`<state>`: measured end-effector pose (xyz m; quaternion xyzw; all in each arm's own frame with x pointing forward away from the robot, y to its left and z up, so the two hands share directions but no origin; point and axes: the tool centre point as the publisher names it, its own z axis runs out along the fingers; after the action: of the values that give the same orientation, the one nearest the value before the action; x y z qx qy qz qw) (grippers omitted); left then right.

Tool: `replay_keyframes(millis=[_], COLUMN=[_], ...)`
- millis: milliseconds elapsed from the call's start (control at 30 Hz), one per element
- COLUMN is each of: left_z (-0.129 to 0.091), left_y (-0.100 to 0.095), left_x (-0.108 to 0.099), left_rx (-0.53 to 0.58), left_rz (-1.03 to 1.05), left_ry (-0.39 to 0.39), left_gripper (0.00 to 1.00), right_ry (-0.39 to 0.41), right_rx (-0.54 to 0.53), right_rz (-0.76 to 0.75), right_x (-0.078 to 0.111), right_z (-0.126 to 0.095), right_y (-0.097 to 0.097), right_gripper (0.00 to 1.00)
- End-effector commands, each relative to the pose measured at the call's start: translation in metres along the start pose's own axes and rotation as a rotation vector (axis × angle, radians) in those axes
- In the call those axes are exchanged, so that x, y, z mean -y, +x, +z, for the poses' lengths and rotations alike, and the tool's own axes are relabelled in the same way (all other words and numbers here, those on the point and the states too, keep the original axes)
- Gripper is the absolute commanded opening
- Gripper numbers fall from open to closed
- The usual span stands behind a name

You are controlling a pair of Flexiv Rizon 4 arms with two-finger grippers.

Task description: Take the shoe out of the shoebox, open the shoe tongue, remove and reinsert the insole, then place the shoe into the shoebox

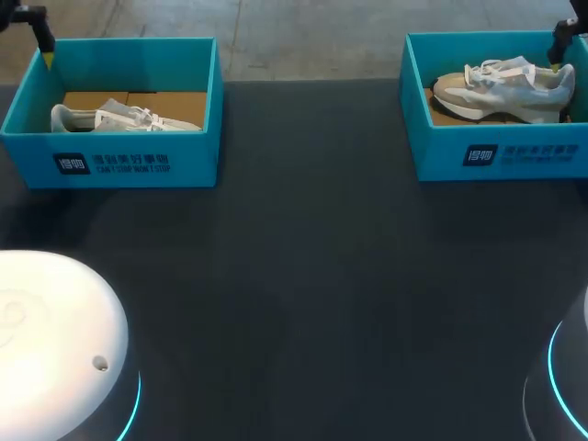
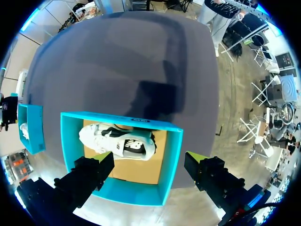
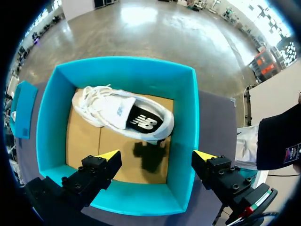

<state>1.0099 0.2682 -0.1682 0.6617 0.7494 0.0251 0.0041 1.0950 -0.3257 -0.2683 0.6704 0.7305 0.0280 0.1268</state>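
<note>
Two teal shoeboxes stand at the back of the dark table. The left shoebox (image 1: 129,161) (image 2: 171,160) holds a white shoe (image 1: 119,118) (image 2: 117,141) standing upright. The right shoebox (image 1: 514,152) (image 3: 183,122) holds a white and beige shoe (image 1: 505,87) (image 3: 124,115). My left gripper (image 1: 44,41) (image 2: 149,159) hangs open above its box's far left corner, touching nothing. My right gripper (image 1: 562,35) (image 3: 157,157) hovers open over the right box, well above the shoe, its shadow on the cardboard floor.
The dark table top (image 1: 303,276) stretches between and in front of the boxes. A white rounded arm base (image 1: 55,340) sits at the near left and another base (image 1: 560,377) at the near right.
</note>
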Motion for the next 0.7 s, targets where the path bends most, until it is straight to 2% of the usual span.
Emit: replay_keyframes(millis=[33, 367, 433, 467, 533, 633, 700], left_z=[0.000, 0.000, 0.000, 0.000, 0.000, 0.000, 0.000], left_y=[0.000, 0.000, 0.000, 0.000, 0.000, 0.000, 0.000], left_x=[0.001, 0.001, 0.001, 0.001, 0.001, 0.001, 0.001], left_rx=[-0.002, -0.002, -0.002, -0.002, -0.002, -0.002, -0.002], left_rz=[0.000, 0.000, 0.000, 0.000, 0.000, 0.000, 0.000], left_ry=[-0.003, -0.003, -0.003, -0.003, -0.003, -0.003, -0.003], left_gripper=[1.00, 1.00, 1.00, 1.00, 1.00, 1.00, 1.00], right_ry=[0.026, 0.029, 0.027, 0.027, 0.031, 0.033, 0.034], right_rx=[0.044, 0.072, 0.079, 0.081, 0.084, 0.088, 0.087], right_rz=[0.002, 0.026, 0.035, 0.036, 0.046, 0.052, 0.054], right_x=[-0.015, -0.023, -0.024, -0.025, -0.027, -0.030, -0.033], right_z=[0.012, 0.022, 0.025, 0.027, 0.030, 0.035, 0.038], right_y=[0.003, 0.004, 0.002, 0.001, -0.002, -0.004, -0.004], right_gripper=[1.00, 1.00, 0.96, 0.98, 0.95, 0.85, 0.85])
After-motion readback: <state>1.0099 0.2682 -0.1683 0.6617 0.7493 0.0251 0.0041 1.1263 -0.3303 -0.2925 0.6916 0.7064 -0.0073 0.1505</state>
